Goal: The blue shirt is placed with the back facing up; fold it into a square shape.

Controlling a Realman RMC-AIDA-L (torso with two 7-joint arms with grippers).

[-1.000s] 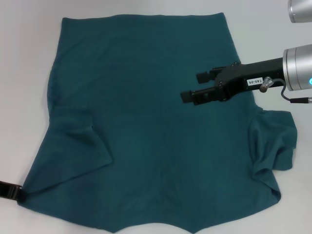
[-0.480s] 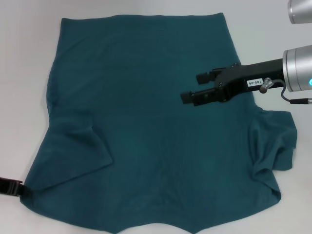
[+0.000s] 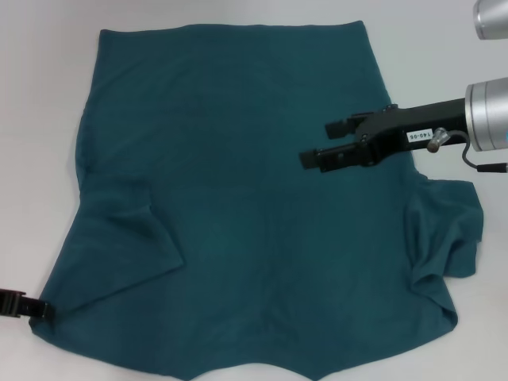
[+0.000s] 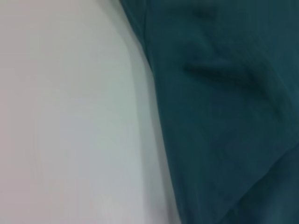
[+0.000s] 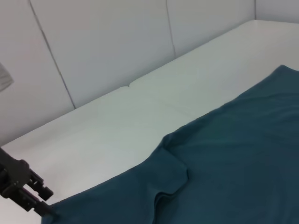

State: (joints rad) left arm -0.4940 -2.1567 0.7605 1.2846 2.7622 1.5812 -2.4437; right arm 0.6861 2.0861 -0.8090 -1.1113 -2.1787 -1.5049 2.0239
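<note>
From the head view, the blue shirt [image 3: 238,206] lies spread flat on the white table [image 3: 40,119], and it covers most of the table in front of the robot. The left sleeve is already folded in over the body of the shirt, and the right sleeve sits in a bunch at the right edge. The right gripper [image 3: 321,143] hangs above the right half of the shirt. Its two fingers are spread apart and nothing is between them. The left gripper [image 3: 36,308] is low at the near left corner of the shirt, right at the cloth edge. To do this step well, I think the left gripper should let go of that corner and lift away gently, so the cloth stays smooth and does not bunch up. In the left wrist view, only the shirt edge [image 4: 224,116] and bare table show, so I cannot tell if the left fingers are open or pinching. In the right wrist view, the shirt [image 5: 233,158] lies flat below, and far off the left gripper [image 5: 39,200] sits at the shirt corner with its fingers a little apart.
</note>
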